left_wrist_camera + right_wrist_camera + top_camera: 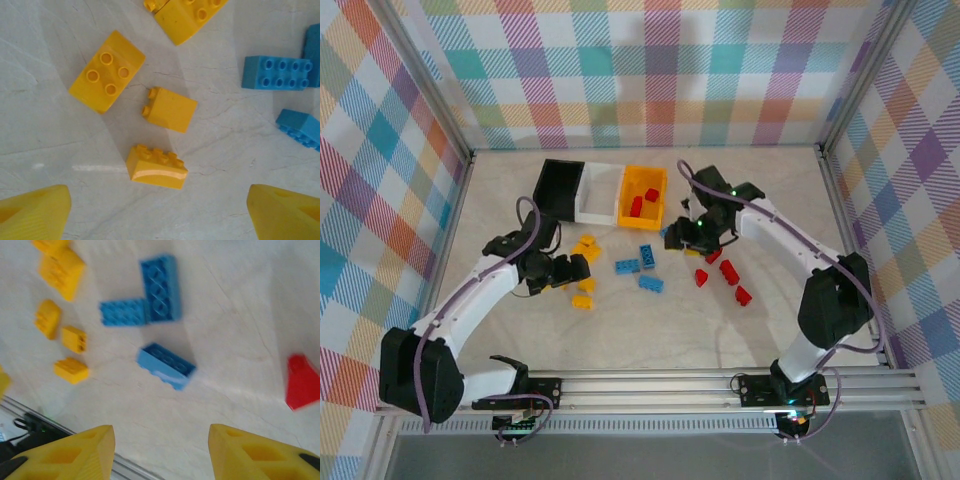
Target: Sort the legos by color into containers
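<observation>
From above, the three containers stand side by side along the table's [770, 330] far edge: the black bin [558, 186], the white bin [600, 192] and the yellow-orange bin [660, 210], which has red bricks [642, 203] in it. The other legos lie loose mid-table: yellow ones [585, 250] to the left, blue ones [640, 265] in the middle, red ones [725, 275] to the right. The left gripper [575, 272] hangs low over the yellow group. The right gripper [692, 237] is just off the yellow-orange bin's near right corner.

At the left wrist the jaws stand wide apart with nothing in them. A curved-top yellow brick [156, 166] lies on the table just ahead of the gap, with a sloped yellow brick [170, 109] beyond it.

At the right wrist, in a blurred picture, the jaws are spread and empty. A light blue brick [166, 366] lies nearest ahead.

The bricks look light, rigid and smooth, so they should not crush but may skid or twist. I would pinch the curved-top brick across its two flat long sides, below the studs, not over the rounded top
</observation>
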{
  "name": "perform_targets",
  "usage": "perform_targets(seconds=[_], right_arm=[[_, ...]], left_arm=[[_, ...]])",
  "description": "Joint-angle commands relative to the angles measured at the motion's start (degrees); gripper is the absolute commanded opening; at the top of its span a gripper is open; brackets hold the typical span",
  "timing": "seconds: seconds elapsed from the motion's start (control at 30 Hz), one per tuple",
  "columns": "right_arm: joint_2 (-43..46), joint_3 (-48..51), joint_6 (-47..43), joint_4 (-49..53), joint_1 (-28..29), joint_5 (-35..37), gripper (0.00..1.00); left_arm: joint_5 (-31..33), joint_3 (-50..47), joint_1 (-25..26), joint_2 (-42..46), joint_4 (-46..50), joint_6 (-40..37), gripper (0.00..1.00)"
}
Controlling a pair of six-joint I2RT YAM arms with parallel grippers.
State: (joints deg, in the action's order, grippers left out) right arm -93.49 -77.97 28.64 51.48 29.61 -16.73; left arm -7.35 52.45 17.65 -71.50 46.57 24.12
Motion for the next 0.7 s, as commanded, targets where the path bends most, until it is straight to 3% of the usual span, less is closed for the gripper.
perform_targets(seconds=[0.0,0.33,0.67], right_arm=[[4.39,5.56,2.61,-1.00,0.09,-0.62,0.53],[6.19,8.12,6.85,-3.07,1.11,-1.65,0.53],[1.91,4.21,6.61,-2.97,1.51,-2.05,0.52]], left_arm=[[2.27,2.02,-1.97,-3.25,2.21,-5.51,0.88],[5.24,5.57,-5.58,-15.58,-0.41,-11.63,0.73],[3.14,7.47,-5.70,-22.05,-1.61,-17.47,0.74]])
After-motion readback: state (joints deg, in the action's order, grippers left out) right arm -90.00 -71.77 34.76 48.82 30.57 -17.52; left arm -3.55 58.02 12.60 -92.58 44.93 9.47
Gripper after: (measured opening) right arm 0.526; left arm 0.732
